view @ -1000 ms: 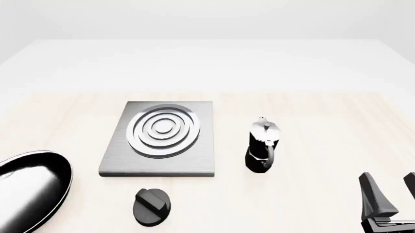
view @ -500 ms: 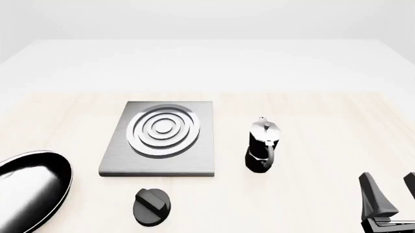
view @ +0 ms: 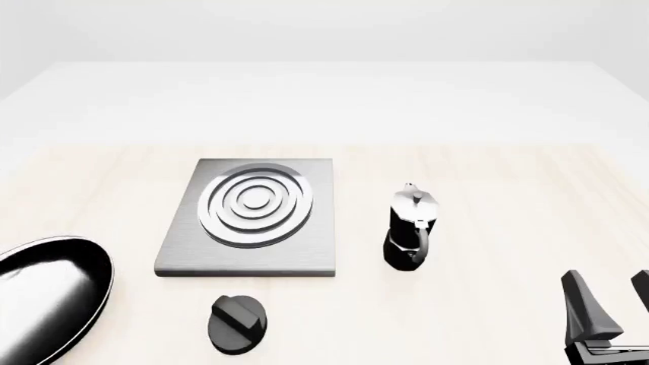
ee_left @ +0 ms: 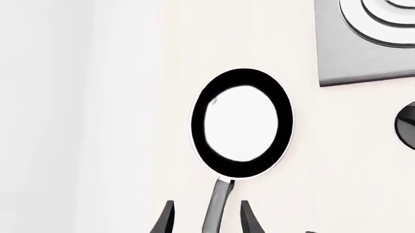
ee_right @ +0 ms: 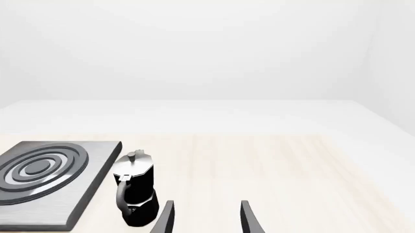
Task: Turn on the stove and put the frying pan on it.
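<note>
In the front view the stove [view: 248, 218] sits just left of centre on the table [view: 507, 198], a grey slab with silver rings [view: 255, 203] in its upper half. Its knob [view: 237, 325] lies apart from the slab, near the bottom edge of the frame and below the slab's lower edge, ridge up. The pan [view: 45, 296] rests at the lower left corner, cut off by the frame, well apart from the stove and empty. The moka pot [view: 411, 226] stands upright right of the slab, close to it but not touching.

My right gripper [view: 610, 308] shows at the lower right corner of the front view, fingers apart and holding nothing, hanging clear of the pot. My right wrist view shows the same gap between my fingers [ee_right: 165, 218], with the pot off to the left.

My left gripper [ee_left: 207, 219] is out of the front view. In its wrist view my 2 fingers [ee_left: 250, 218] are spread, and the pan's handle [ee_left: 217, 206] runs between them; I cannot tell whether they touch it.
</note>
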